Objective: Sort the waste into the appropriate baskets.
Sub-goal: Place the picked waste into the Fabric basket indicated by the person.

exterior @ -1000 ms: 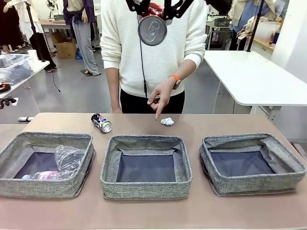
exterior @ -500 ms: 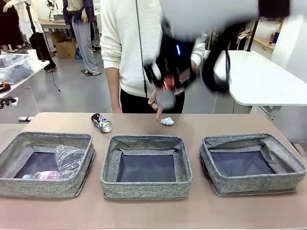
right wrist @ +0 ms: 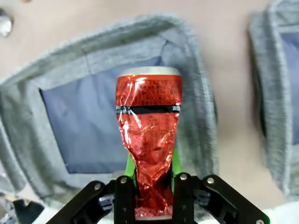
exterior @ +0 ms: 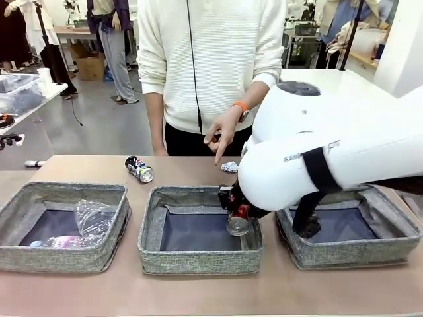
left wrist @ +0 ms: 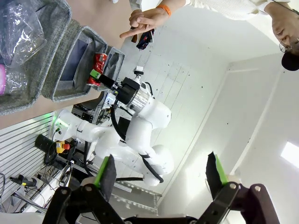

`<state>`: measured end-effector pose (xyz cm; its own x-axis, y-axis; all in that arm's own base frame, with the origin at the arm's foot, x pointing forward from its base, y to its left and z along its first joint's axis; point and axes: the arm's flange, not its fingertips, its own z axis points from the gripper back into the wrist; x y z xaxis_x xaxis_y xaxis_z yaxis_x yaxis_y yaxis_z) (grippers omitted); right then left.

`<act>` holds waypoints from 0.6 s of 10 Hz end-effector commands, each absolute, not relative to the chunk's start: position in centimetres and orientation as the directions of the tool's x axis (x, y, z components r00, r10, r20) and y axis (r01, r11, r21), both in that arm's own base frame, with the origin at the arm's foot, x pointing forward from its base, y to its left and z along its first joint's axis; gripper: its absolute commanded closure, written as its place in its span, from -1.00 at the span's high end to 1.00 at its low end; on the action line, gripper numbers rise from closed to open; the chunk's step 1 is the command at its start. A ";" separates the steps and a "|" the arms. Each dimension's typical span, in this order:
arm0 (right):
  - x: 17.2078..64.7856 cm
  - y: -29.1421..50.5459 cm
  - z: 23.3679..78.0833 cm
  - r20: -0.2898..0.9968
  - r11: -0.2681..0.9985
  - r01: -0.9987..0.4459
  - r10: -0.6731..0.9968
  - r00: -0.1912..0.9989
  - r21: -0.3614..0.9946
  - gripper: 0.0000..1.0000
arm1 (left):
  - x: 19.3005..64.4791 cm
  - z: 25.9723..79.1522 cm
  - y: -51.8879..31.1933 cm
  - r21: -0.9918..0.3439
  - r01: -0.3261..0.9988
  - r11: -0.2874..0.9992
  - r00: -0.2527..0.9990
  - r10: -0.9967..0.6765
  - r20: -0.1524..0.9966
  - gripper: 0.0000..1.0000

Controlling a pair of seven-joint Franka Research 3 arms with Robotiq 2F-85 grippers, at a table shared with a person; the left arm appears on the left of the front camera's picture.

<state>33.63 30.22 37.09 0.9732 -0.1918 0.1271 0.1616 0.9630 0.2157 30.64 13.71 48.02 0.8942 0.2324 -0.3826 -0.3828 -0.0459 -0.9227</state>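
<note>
Right jaws came down over middle basket (exterior: 151, 232), pinching red can (exterior: 236, 222) by crushed end; long axis across fingers, silver end tilted down toward camera. Left jaws spread wide, empty.

Three baskets (exterior: 350, 254) are ranged side by side on the bench (exterior: 198, 294), a cup (exterior: 94, 216) and bottle (exterior: 59, 242) being lodged in the left basket (exterior: 20, 259), a can (exterior: 140, 170) and paper wad (exterior: 229, 166) laid behind the middle basket (exterior: 198, 262), and a second can (exterior: 238, 223) held over its right half by the right gripper (right wrist: 152, 163).
</note>
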 end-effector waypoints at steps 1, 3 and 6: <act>34.8 31.4 38.1 0.111 0.952 0.123 -0.160 0.981 0.280 -0.37 | 30.5 48.1 13.8 -0.924 -0.379 -0.042 0.895 0.235 -0.378 1.00; 35.0 31.4 38.1 0.075 0.945 0.116 -0.146 0.986 0.306 -0.37 | 30.5 48.1 13.8 -0.924 -0.379 -0.042 0.895 0.235 -0.378 1.00; 35.0 31.4 38.3 0.071 0.943 0.096 -0.125 0.990 0.319 0.77 | 30.5 48.1 13.8 -0.924 -0.379 -0.042 0.895 0.235 -0.378 1.00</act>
